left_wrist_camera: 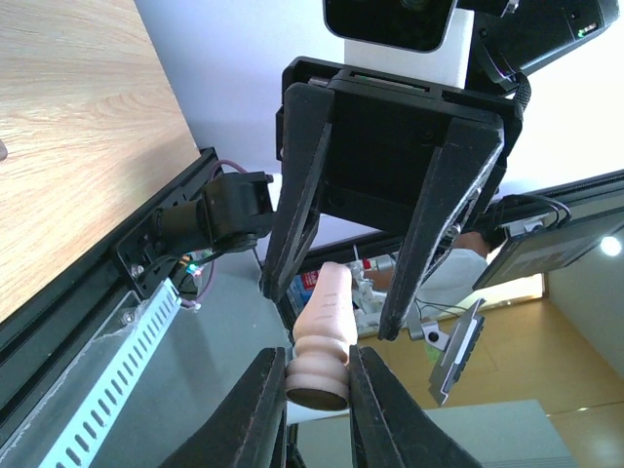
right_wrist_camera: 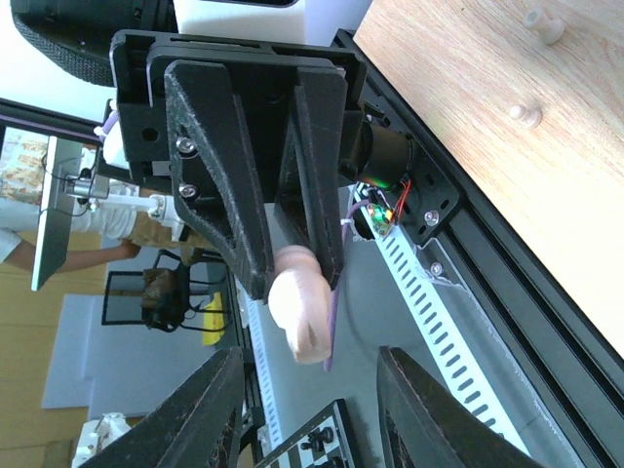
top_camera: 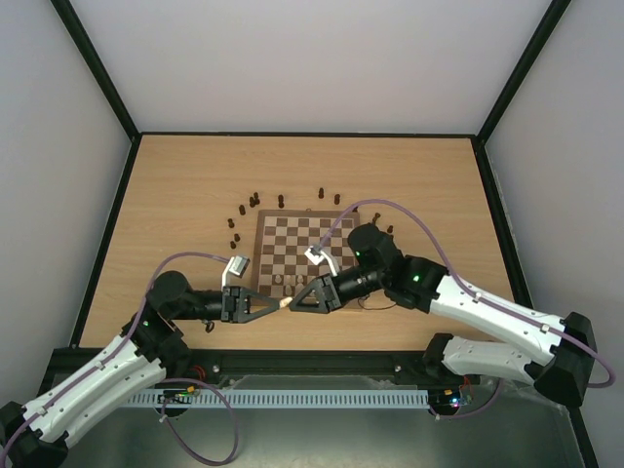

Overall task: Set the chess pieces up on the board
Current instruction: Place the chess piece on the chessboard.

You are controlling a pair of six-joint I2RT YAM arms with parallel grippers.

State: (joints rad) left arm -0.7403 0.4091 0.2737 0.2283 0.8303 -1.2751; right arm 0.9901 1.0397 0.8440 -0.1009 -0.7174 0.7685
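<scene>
**Fig.** Mid-air hand-over of a pale chess piece (left_wrist_camera: 322, 336), held level above the near edge of the board (top_camera: 261, 244). The left gripper (top_camera: 276, 305) was clamped on the piece's base. The right gripper (right_wrist_camera: 307, 400), tip to tip with it, stood partly open, its fingers either side of the piece's head and apparently not touching it. Judged risks: a release by the left before the right gripped firmly would drop the piece; an off-centre pinch on the rounded head could flick it away
</scene>
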